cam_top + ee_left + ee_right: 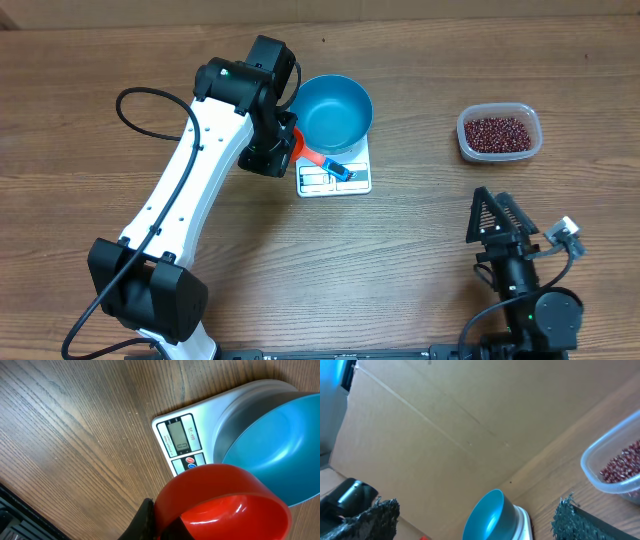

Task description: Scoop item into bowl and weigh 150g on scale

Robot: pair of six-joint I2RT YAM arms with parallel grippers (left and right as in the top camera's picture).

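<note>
The blue bowl (336, 108) stands empty on the white scale (335, 180), whose display (180, 439) faces the front. The item, dark red beans (497, 131), lies in a clear tub (535, 140) at the right. My left gripper (283, 147) is shut on a red scoop (227, 505), just left of the bowl and over the scale's front left corner. The scoop's cup looks empty, and its blue handle end (340, 171) lies over the scale. One black finger (145, 521) presses the scoop's side. My right gripper (499, 214) stands open near the front right, holding nothing.
A cardboard wall (470, 420) closes off the far side of the wooden table (430, 250). A black cable (140, 100) loops off the left arm. The right wrist view shows the bowl (487, 515), the scale (524, 522) and the tub (620, 467) beyond the open fingers.
</note>
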